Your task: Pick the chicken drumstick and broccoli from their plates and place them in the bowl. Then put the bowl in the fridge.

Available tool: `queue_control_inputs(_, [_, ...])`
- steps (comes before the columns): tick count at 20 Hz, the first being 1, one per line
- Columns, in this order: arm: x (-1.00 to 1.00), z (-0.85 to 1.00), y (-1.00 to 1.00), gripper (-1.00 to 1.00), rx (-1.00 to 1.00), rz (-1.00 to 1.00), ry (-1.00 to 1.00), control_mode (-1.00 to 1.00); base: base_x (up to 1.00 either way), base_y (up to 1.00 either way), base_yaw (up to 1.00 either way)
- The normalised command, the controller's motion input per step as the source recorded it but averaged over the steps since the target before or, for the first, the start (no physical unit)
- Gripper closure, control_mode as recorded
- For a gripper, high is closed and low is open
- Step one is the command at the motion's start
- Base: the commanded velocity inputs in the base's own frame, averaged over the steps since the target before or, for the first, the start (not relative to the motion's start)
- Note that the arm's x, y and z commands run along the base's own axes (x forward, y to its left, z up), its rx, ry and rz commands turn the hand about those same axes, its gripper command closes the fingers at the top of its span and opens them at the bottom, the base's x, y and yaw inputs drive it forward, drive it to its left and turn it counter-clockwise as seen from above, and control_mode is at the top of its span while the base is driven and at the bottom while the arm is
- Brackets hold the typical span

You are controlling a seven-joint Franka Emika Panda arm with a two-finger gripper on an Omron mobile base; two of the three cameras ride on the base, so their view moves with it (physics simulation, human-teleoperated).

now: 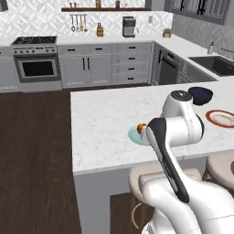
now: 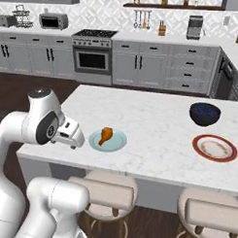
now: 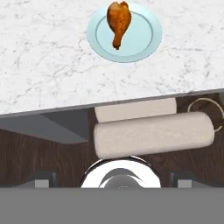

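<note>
Two padded beige stools (image 2: 107, 192) stand tucked under the near edge of a white marble bench (image 2: 155, 124), one just beneath the spot where the robot arm works and a second (image 2: 210, 211) further toward the right end. At that near edge, close to the bench's left corner, the white arm holds its hand (image 2: 71, 136) just off the bench, well above the level of the top; its fingers are spread wide and grip nothing. On the bench just beyond the hand, near the near edge, lies a plain light blue-teal plate (image 3: 124, 31). Resting on that plate is the chicken drumstick (image 3: 118, 22), orange-brown, lying flat with its fat end toward the far side and its narrow bone end pointing back toward the near edge. Toward the right end of the bench, well apart from the teal plate, sits a white plate with a red-orange rim (image 2: 214, 147); brownish marks can be made out on it. Behind that plate, further from the near edge, stands a small glossy dark blue-black bowl (image 2: 204, 114). Beyond the bench, across a dark wood floor, grey cabinets (image 2: 137, 68) line the far wall, with a steel oven (image 2: 93, 57) set among them.
</note>
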Motion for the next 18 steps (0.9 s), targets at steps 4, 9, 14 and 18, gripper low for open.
queue_control_inputs(4, [0.0, 0.0, 0.0, -1.0, 0.0, 0.0, 0.0, 1.0, 0.53, 0.6, 0.0])
queue_control_inputs(9, [0.0, 0.0, 0.0, -1.0, 0.0, 0.0, 0.0, 1.0, 0.7, 0.35, 0.0])
queue_control_inputs(14, [0.11, 0.0, -0.04, -1.0, 0.0, 0.0, -0.01, -1.0, 0.44, 0.0, 0.0])
queue_control_inputs(18, [0.7, -0.03, -0.53, -1.0, 0.01, 0.0, -0.02, -1.0, 0.0, 0.0, 0.0])
